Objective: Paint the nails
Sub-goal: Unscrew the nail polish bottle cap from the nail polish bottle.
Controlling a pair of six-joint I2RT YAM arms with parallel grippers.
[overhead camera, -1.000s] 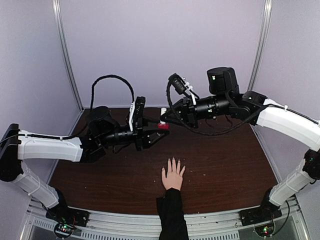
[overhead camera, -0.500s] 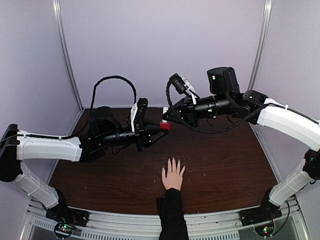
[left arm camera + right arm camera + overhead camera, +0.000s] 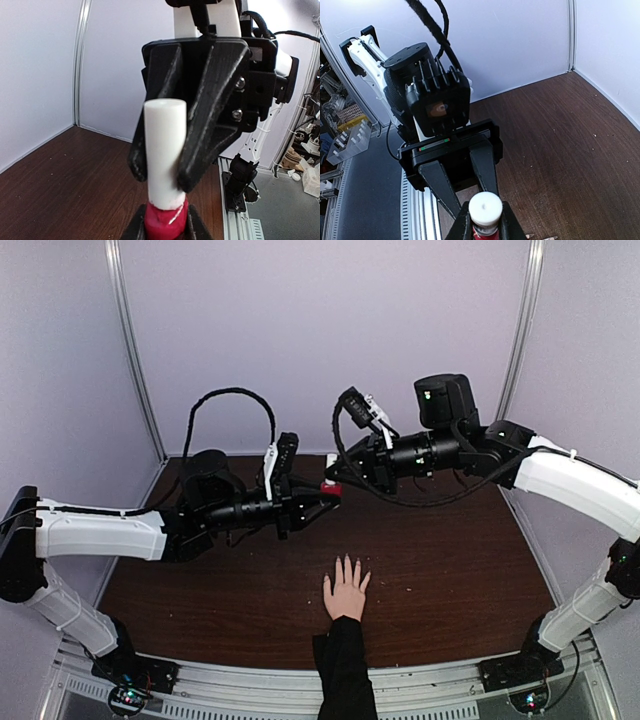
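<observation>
Left end effector [image 3: 327, 496] is clamped on a red bottle [image 3: 165, 221], held above the table [image 3: 450, 570]. Right end effector [image 3: 330, 479] is clamped on the bottle's white cap [image 3: 165, 150]. The nails [image 3: 346, 561] tip a hand [image 3: 346, 596] lying flat on the table, near its front edge.

A robot test lab.
Plain pale walls [image 3: 320, 330] and metal posts [image 3: 137, 360] box in the brown desk [image 3: 450, 570]; past the left hand [image 3: 467, 192] sit cluttered bins [image 3: 350, 122].

Left gripper [image 3: 323, 497] and right gripper [image 3: 337, 476] meet (at a red bottle [image 3: 330, 489]).
</observation>
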